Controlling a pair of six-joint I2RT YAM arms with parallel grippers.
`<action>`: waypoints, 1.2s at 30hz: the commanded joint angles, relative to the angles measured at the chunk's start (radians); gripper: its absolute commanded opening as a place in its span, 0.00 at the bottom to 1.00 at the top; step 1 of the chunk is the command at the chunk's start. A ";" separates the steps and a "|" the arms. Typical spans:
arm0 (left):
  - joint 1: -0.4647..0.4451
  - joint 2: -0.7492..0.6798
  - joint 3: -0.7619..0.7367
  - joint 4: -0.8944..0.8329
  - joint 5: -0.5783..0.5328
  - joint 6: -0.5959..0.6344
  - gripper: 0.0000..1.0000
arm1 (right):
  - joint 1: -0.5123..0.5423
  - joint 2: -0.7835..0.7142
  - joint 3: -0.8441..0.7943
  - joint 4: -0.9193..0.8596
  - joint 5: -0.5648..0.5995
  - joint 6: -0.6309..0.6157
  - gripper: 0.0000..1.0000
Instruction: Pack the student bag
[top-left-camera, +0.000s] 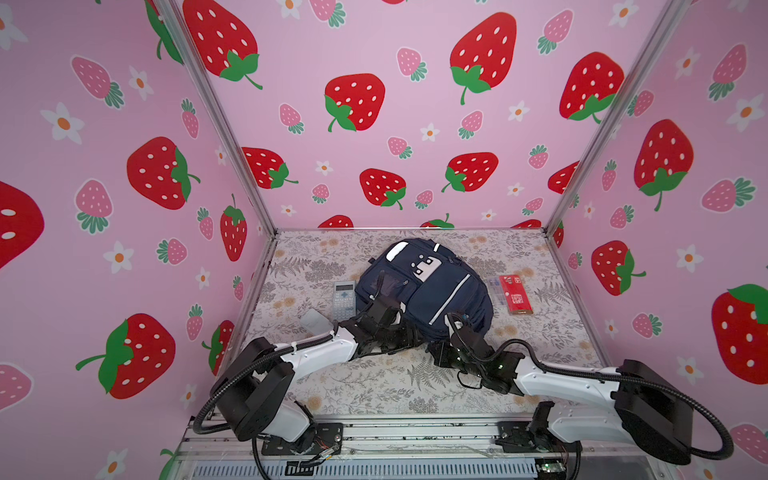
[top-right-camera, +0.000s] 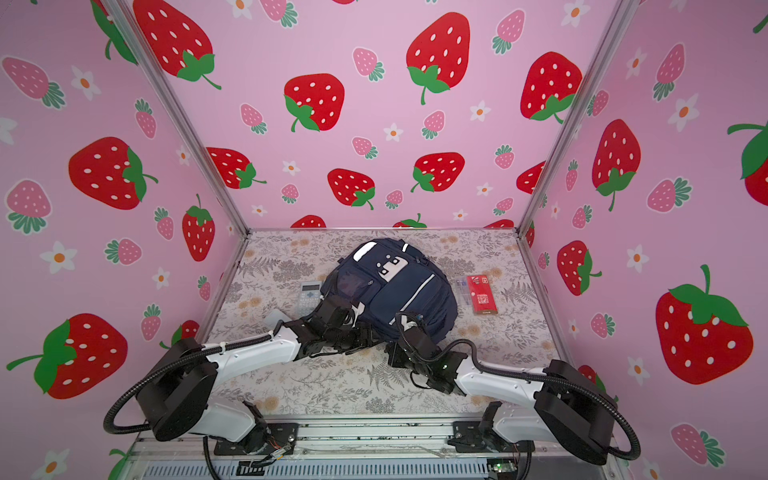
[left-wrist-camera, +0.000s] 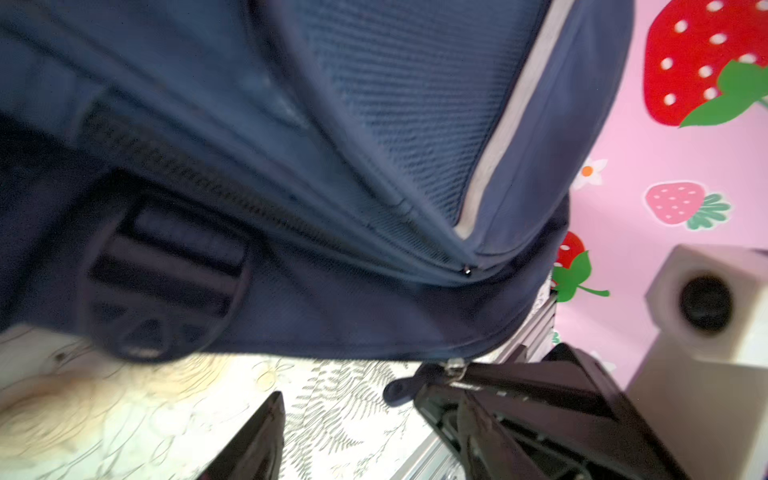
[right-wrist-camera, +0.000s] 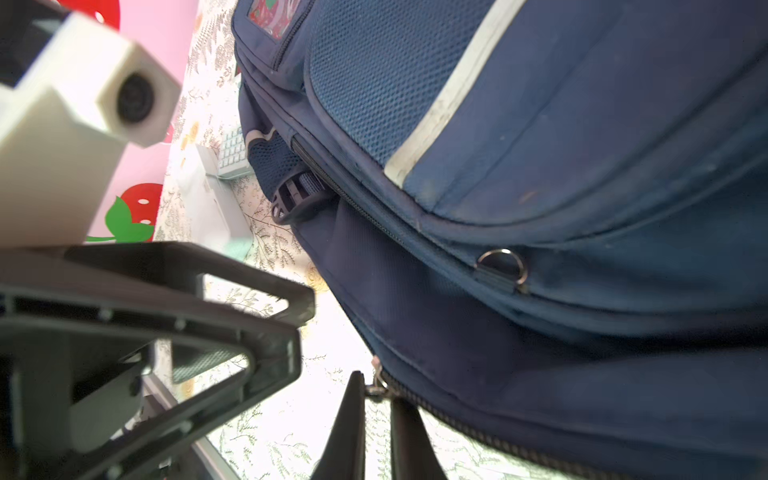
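Observation:
The student bag (top-left-camera: 432, 286) (top-right-camera: 399, 286), navy with white stripes, lies flat mid-table. Both grippers meet at its near edge. My right gripper (right-wrist-camera: 377, 392) (top-left-camera: 436, 353) is shut on the metal zip pull (right-wrist-camera: 376, 388) at the end of the bag's (right-wrist-camera: 540, 166) main zipper. My left gripper (left-wrist-camera: 370, 399) (top-left-camera: 415, 336) faces it from the left and stands open over the tablecloth. Nothing sits between its jaws. In the left wrist view the zip pull (left-wrist-camera: 455, 370) and its navy tab (left-wrist-camera: 399, 388) hang just below the bag (left-wrist-camera: 374, 124), beside the right gripper.
A grey calculator (top-left-camera: 345, 300) and a pale flat block (top-left-camera: 313, 321) lie left of the bag. A red packet (top-left-camera: 515, 294) with a clear case (top-left-camera: 494, 286) beside it lies to the right. Strawberry-print walls enclose three sides of the table.

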 joint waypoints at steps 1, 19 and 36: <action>-0.004 0.023 -0.003 0.173 0.027 -0.098 0.68 | 0.001 -0.039 -0.011 0.065 -0.027 0.030 0.00; 0.105 0.104 -0.049 0.157 -0.006 -0.126 0.00 | -0.003 -0.215 -0.144 -0.030 0.004 0.109 0.00; 0.284 -0.029 -0.010 -0.214 -0.141 0.048 0.00 | -0.363 -0.478 -0.189 -0.366 -0.046 -0.064 0.00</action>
